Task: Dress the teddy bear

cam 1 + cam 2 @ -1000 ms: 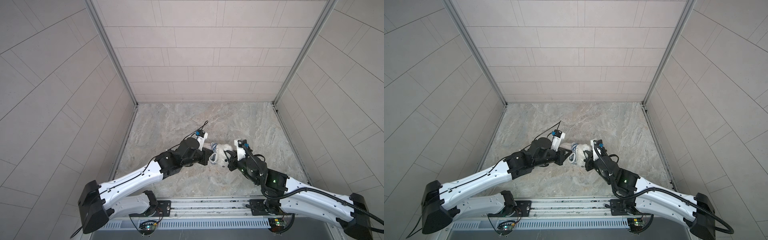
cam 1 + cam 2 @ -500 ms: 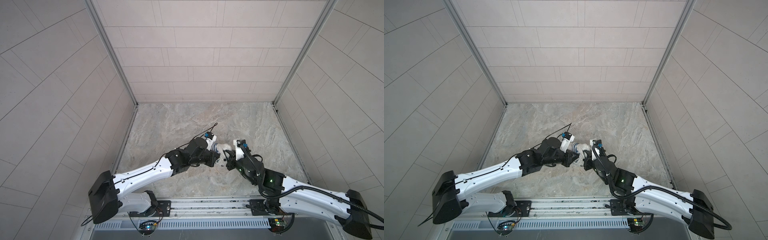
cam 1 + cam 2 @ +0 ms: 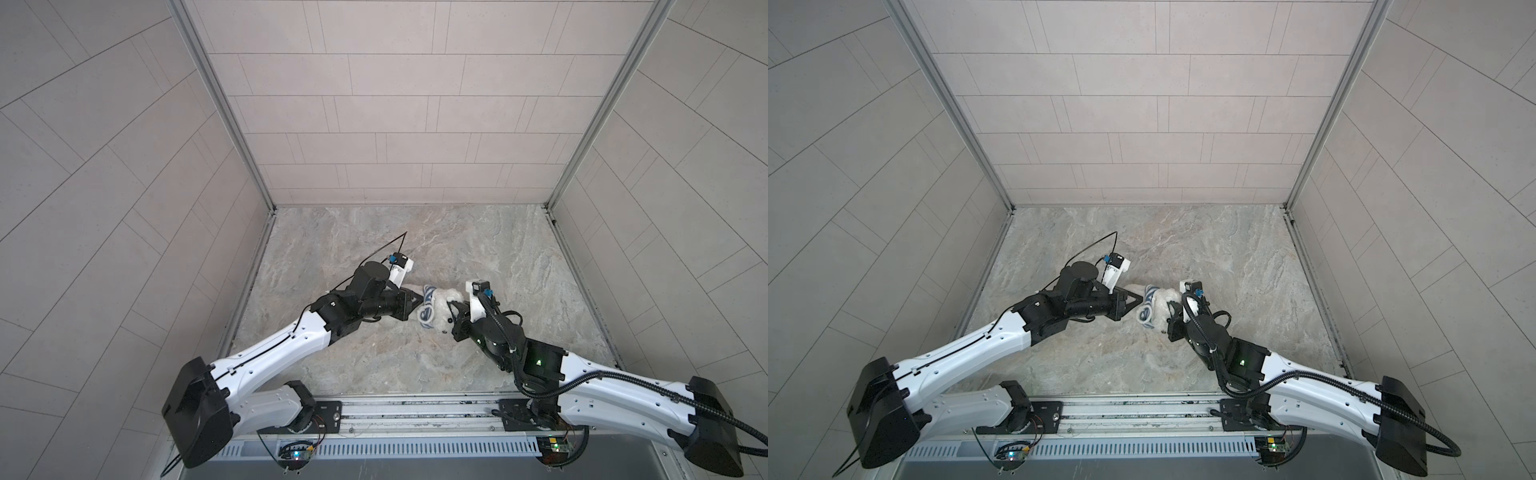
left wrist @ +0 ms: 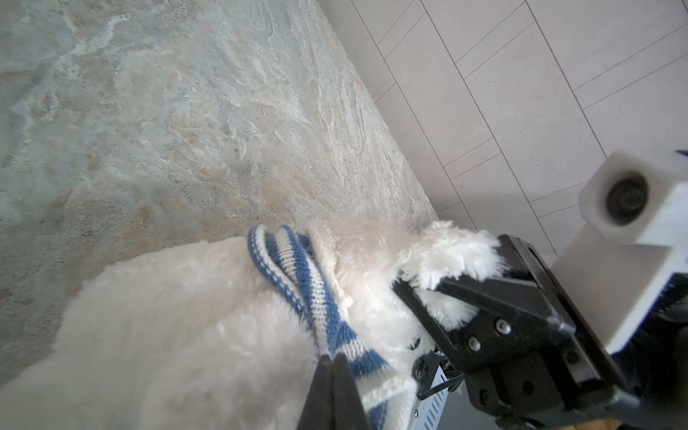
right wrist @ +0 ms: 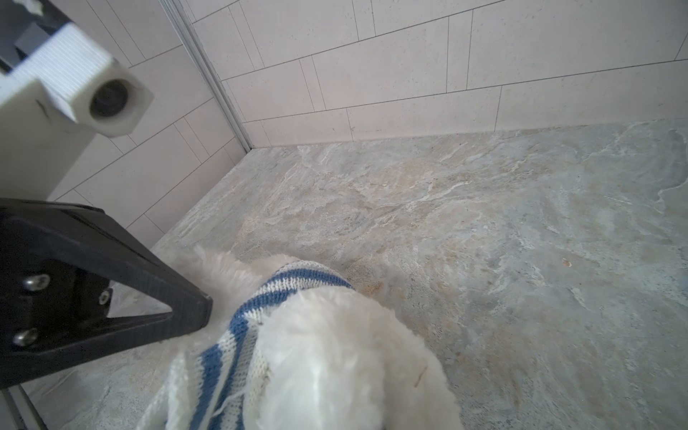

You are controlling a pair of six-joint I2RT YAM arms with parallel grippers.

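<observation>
1. Left gripper (image 3: 418, 306), pinching the striped shirt (image 3: 427, 311) at 9 o'clock of the teddy bear (image 3: 441, 311), could lose the knit.
2. Right gripper (image 3: 454, 318), clamped on its head at 4 o'clock, may slip; the bear lies near the centre of the table (image 3: 374, 249).

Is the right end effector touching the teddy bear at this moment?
Touching. The left wrist view shows the right end effector clamped on the teddy bear, with white fur of its head bulging between the jaws.
</observation>
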